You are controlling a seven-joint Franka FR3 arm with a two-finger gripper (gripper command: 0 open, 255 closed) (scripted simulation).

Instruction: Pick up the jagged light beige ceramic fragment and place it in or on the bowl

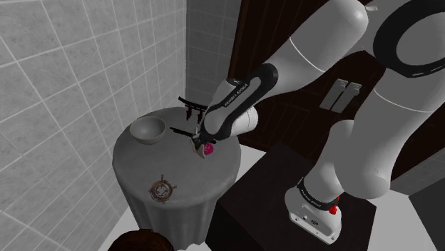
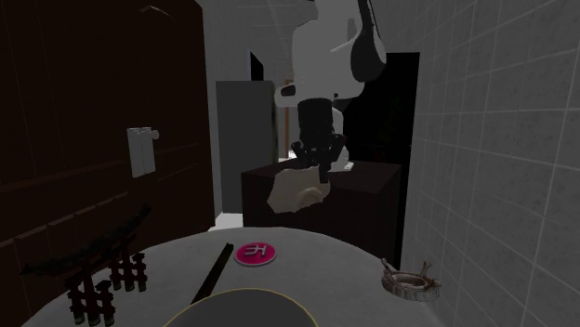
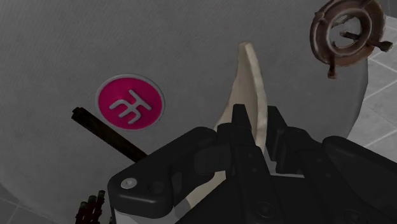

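I hold the beige fragment clamped in the jaws, clear of the worktop.
Thin, stiff, probably light and brittle; pinched across its faces, away from the bowl.

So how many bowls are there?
1: the bowl sits on the round table near the tiled wall, beside the black stick. The arm could hide another.

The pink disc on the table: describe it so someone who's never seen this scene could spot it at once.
Find the round grey table by the tiled wall. On its top, beside a thin black stick, lies the pink disc. It alone is brightly coloured: flat, round, with a white symbol on its face, unlike the grey bowl and brown wheel-shaped ring.
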